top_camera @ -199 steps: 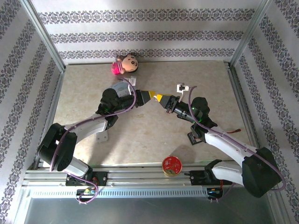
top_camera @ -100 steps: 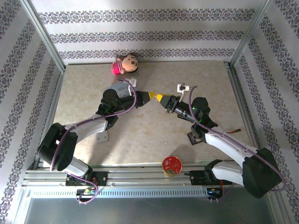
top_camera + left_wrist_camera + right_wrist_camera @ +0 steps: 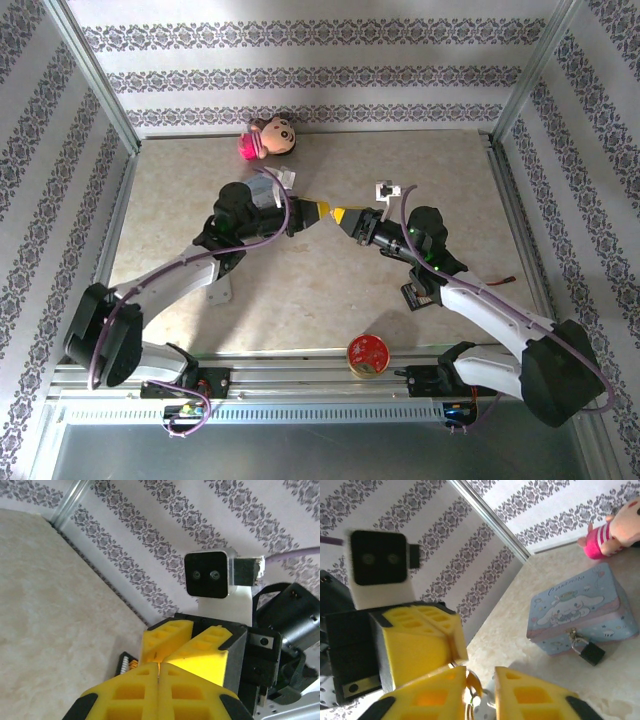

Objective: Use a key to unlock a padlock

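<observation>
left gripper (image 3: 323,210) and right gripper (image 3: 346,214) tip to tip, padlock aside
the left fingers (image 3: 125,697) are pressed flat together; the right fingers (image 3: 532,695) stand slightly apart. the padlock (image 3: 591,652), a tiny black block with a silver loop, hangs from the clasp of the pale blue box (image 3: 580,607), up and to the right of the right fingers, well apart.

Top: looked down from behind me.
Left wrist: faced my right gripper (image 3: 172,650).
Right wrist: faced my left gripper (image 3: 452,640) (both close).
</observation>
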### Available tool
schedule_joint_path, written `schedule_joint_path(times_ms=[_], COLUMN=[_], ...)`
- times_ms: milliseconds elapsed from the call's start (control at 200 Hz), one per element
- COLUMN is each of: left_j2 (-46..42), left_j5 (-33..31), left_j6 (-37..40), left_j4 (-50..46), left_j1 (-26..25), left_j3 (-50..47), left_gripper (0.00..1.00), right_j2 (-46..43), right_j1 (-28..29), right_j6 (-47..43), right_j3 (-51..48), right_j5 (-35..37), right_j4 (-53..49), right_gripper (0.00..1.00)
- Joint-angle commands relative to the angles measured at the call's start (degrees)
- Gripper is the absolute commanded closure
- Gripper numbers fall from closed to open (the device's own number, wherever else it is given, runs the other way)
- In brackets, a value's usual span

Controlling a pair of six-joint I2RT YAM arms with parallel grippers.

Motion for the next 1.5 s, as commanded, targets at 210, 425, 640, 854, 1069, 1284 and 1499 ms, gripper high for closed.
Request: schedule_joint_path(times_ms=[210, 425, 640, 854, 1069, 1284, 1499], left_j2=[-8.42, -10.62, -12.19, -11.23, -9.93, -9.05, -7.84], left_j5=[-0.75, -0.98, -3.38, -1.02, 2.43, 4.66, 8.04], left_j6=[27.67, 33.26, 35.12, 35.32, 34.86, 35.22, 34.43], left_j4=[-38.31, -45.75, -48.94, -49.56, -49.08, -48.24, -46.62], left_j1=[-0.25, -0.30, -0.25, -0.25, 0.09, 1.09, 1.96], left_j3=[10.25, 11.65, 11.90, 12.27, 12.76, 12.35, 11.95], left_gripper=[1.00, 1.00, 1.00, 1.00, 1.00, 1.00, 1.00], right_j2=[-4.70, -7.00, -9.33, -9.19, -8.19, -5.54, -0.81], right_j1=[-0.74, -0.65, 0.39, 1.11, 1.37, 2.53, 6.23], right_j6=[-12.02, -15.37, -16.35, -16.46, -16.48, -16.06, -17.03], right_j3=[5.12, 5.14, 2.84, 2.03, 1.95, 3.20, 6.64], right_j5=[-1.40, -2.70, -2.21, -2.06, -4.02, -7.67, -12.84], right_j4=[-15.77, -19.01, -18.75, -17.95, -16.67, -14.88, -13.39], right_gripper=[0.66, 0.65, 0.62, 0.63, 0.63, 0.67, 0.73])
